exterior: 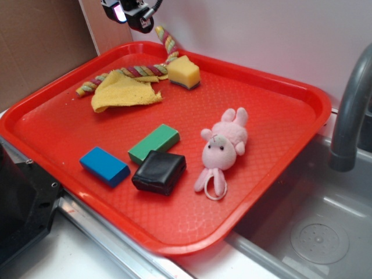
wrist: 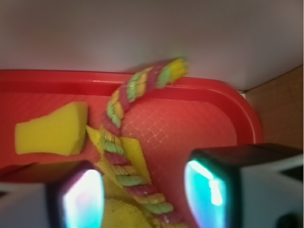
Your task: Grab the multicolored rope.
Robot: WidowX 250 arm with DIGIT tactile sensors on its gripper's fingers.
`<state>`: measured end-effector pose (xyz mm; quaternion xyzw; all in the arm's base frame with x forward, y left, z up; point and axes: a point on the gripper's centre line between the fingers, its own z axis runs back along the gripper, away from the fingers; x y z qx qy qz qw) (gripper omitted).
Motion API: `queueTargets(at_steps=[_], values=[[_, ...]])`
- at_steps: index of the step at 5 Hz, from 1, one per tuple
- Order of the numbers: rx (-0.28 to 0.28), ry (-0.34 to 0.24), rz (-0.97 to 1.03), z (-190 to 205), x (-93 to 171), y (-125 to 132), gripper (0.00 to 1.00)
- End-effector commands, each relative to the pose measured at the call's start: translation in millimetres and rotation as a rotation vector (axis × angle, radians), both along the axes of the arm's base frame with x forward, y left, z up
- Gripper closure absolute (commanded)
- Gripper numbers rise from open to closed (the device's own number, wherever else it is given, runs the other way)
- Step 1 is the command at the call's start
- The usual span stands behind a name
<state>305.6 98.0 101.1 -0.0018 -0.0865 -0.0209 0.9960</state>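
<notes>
The multicolored rope (exterior: 135, 71) is a twisted cord of pink, yellow, green and red strands. It lies along the far side of the red tray (exterior: 273, 168), over the yellow cloth (exterior: 123, 91), and its far end rests up on the tray's back rim. My gripper (exterior: 132, 13) hangs above the back left corner of the tray, apart from the rope. In the wrist view the rope (wrist: 124, 156) runs below and between my two fingers, and the gripper (wrist: 143, 198) is open and empty.
A yellow sponge (exterior: 183, 72) sits beside the rope. Nearer the front are a green block (exterior: 154, 142), a blue block (exterior: 104, 165), a black block (exterior: 159, 172) and a pink plush toy (exterior: 222, 149). A sink and grey tap (exterior: 351, 104) stand to the right. A wall stands behind the tray.
</notes>
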Motion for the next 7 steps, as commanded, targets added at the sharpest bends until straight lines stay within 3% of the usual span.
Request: queueTargets(at_steps=[1,2,3,4,5,7], values=[[0.041,-0.012,0.173,-6,-6,14,0.00],[0.057,0.010,0.042,-20,-28,27,0.00],[0.015,-0.033,-0.104,-15,-47,26,0.00],[0.034,0.013,-0.206,-25,-58,31,0.00],[0.005,0.029,-0.199,-31,-70,37,0.00],[-0.002,0.063,-0.209,-52,-103,48,0.00]])
